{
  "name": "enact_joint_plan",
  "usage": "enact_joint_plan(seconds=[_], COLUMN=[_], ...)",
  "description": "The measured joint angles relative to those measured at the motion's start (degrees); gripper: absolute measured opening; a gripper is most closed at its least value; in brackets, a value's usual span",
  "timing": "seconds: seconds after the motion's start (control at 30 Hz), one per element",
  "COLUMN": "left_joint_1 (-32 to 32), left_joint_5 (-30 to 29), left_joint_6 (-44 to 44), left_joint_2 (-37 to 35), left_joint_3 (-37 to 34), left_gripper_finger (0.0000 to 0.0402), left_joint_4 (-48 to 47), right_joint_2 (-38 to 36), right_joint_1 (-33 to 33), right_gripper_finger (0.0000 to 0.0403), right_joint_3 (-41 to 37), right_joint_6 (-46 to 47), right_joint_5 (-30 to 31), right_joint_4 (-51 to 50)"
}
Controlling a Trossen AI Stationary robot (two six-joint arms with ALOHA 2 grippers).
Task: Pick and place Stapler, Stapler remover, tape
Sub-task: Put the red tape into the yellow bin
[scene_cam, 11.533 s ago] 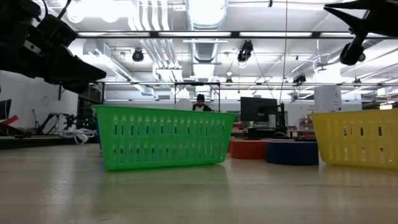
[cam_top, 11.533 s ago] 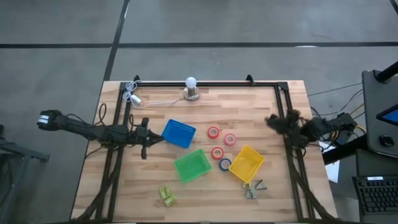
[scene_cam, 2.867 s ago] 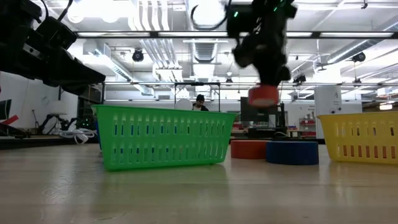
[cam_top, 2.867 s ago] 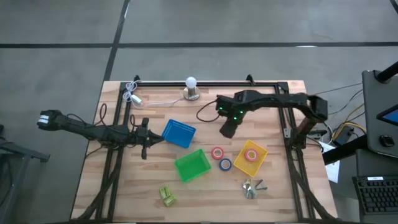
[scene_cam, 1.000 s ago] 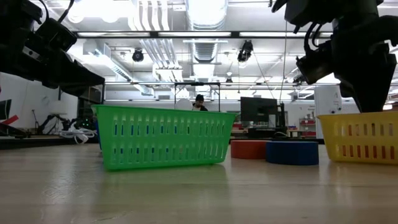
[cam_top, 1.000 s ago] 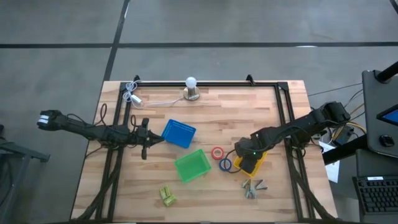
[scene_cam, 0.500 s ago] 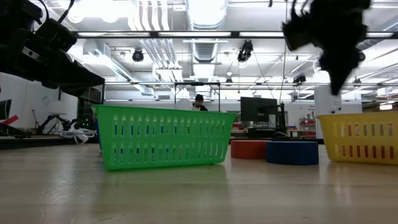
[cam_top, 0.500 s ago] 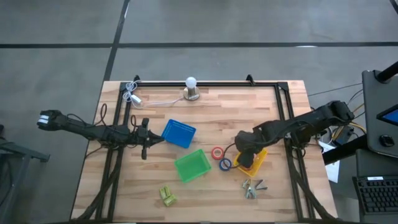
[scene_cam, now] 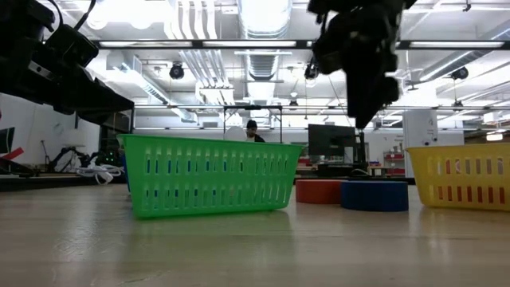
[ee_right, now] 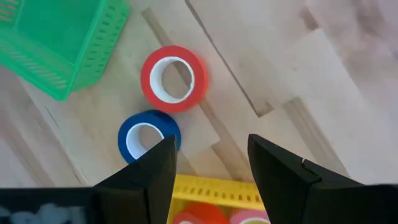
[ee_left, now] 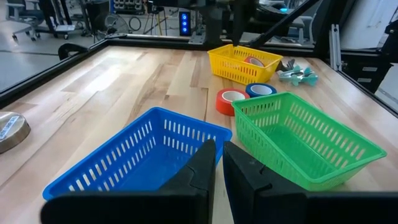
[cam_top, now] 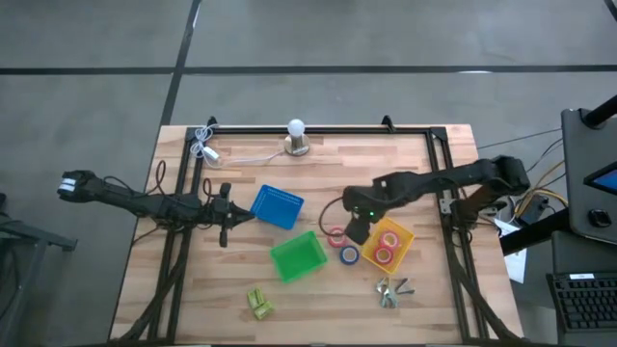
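The yellow plastic slotted bin (cam_top: 388,245) holds two red tape rolls (cam_top: 385,249). Over its green-bin side hovers the right gripper (ee_right: 208,163), fingers spread wide and empty (nothing between them); below it lie a red tape ring (ee_right: 173,78) and a blue one (ee_right: 148,136), side by side on the wood.

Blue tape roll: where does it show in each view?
High: blue tape roll, between green bin and yellow bin.
Low, right of green bin.
Left wrist, behind green bin.
Right wrist, near green bin.
Shared landmark: green bin.
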Motion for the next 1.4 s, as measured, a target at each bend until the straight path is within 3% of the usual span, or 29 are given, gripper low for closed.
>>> enact_joint_plan(seconds=[0.43,0.87,1.07,1.4], left_joint_1=[-0.02,-0.02,0.0,-0.01], left_joint_5=[0.0,0.0,0.0,0.0], left_joint_6=[0.0,0.0,0.0,0.0], left_joint_2=[-0.02,0.0,-0.01,-0.01], left_joint_3=[0.0,0.0,0.0,0.0], left_gripper_finger=[0.0035,0.0035,0.0035,0.0035], left_joint_4=[0.01,-0.01,-0.05,-0.08], right_joint_2=[15.56,21.9,22.53,22.21], right_joint_1=[-1.07,-1.67,-1.73,-1.89], right_gripper_finger=[0.0196,0.0186,0.0155,0.0065], right_joint_3=[6.52,7.34,7.34,8.91], right_joint_6=[-8.27,-11.28,-12.62,-13.94], right_joint_5=[-3.19,-3.11,-3.13,-3.15], right_joint_4=[2.13,5.76,5.68,4.32])
